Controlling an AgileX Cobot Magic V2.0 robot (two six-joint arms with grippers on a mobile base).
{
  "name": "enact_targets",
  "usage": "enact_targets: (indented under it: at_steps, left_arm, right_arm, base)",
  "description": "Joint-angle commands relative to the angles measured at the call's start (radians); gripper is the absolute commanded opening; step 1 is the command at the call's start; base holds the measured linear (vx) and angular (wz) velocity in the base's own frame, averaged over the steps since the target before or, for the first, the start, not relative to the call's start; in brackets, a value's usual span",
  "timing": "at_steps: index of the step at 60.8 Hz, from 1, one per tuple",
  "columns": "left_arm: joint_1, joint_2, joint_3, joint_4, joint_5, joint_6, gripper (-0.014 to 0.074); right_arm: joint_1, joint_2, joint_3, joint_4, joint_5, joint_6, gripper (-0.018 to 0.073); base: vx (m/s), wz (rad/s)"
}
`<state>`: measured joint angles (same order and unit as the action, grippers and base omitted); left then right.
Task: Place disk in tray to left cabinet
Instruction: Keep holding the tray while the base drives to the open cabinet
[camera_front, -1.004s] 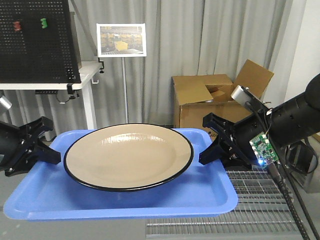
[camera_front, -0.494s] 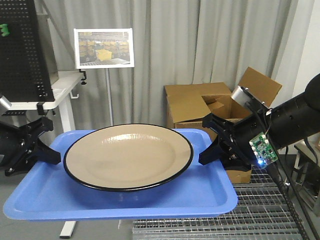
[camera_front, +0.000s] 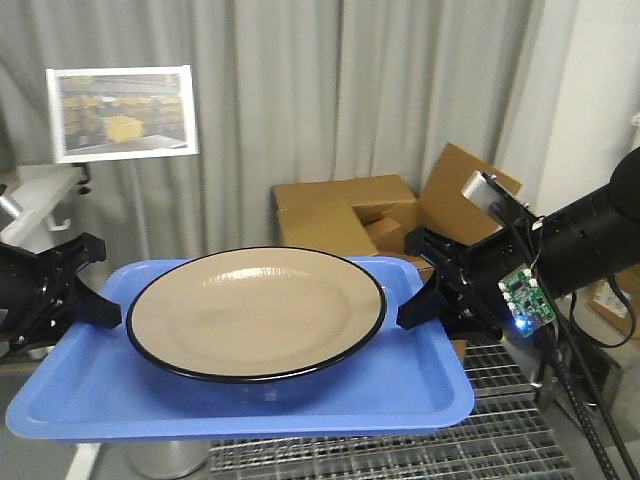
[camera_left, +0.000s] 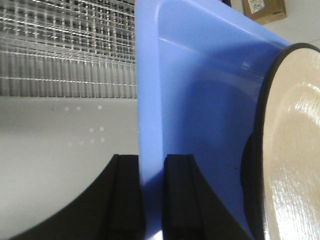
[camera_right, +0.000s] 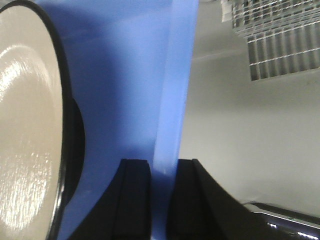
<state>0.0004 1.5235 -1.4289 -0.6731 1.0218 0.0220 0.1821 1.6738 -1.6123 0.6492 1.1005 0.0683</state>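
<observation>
The tan disk (camera_front: 256, 312) with its thin black rim lies in the bright blue tray (camera_front: 240, 400), which both arms hold level in the air. My left gripper (camera_front: 100, 308) is shut on the tray's left rim; the left wrist view shows its black fingers (camera_left: 177, 195) pinching the rim (camera_left: 150, 125), with the disk (camera_left: 292, 150) to the right. My right gripper (camera_front: 412, 306) is shut on the tray's right rim; the right wrist view shows the rim (camera_right: 172, 100) between the fingers (camera_right: 135, 200) and the disk (camera_right: 27, 130) at left. The left cabinet is out of view.
Open cardboard boxes (camera_front: 350, 215) stand behind the tray before grey curtains. A photo sign on a stand (camera_front: 122, 113) is at the back left, with a white desk edge (camera_front: 35, 200) beside it. Metal grating (camera_front: 500, 440) lies below at the right.
The tray, disk and both grippers keep their place in the view. The background has shifted left: the black pegboard has left the view, and the sign and boxes have moved left.
</observation>
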Motion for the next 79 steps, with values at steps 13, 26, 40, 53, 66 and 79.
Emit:
enact_targets:
  at_steps: [13, 26, 40, 53, 66, 79]
  left_arm:
    - [-0.019, -0.048, -0.038, -0.149, -0.008, -0.01, 0.0]
    - [-0.019, -0.048, -0.038, -0.149, -0.008, -0.01, 0.0]
    - [-0.019, -0.048, -0.038, -0.149, -0.008, -0.01, 0.0]
    - [-0.019, -0.048, -0.038, -0.148, -0.008, -0.01, 0.0]
    - [-0.019, -0.048, -0.038, -0.148, -0.009, -0.01, 0.0]
    - [-0.019, -0.048, -0.038, -0.148, -0.009, -0.01, 0.0]
  right_arm:
    - [0.018, -0.052, -0.04, 0.167, -0.043, -0.01, -0.0003]
    - [0.018, -0.052, -0.04, 0.167, -0.043, -0.01, -0.0003]
    - [0.018, -0.052, -0.04, 0.167, -0.042, -0.01, -0.0003]
    - [0.018, -0.052, -0.04, 0.167, -0.036, -0.01, -0.0003]
    - [0.018, -0.052, -0.04, 0.167, -0.036, -0.01, -0.0003]
    - [0.018, -0.052, -0.04, 0.167, -0.036, -0.01, -0.0003]
  base:
    - [0.25, -0.42]
    - [0.19, -0.56]
    - [0.15, -0.61]
    - [0.13, -0.51]
    - [0.1, -0.4]
    - [0.06, -0.36]
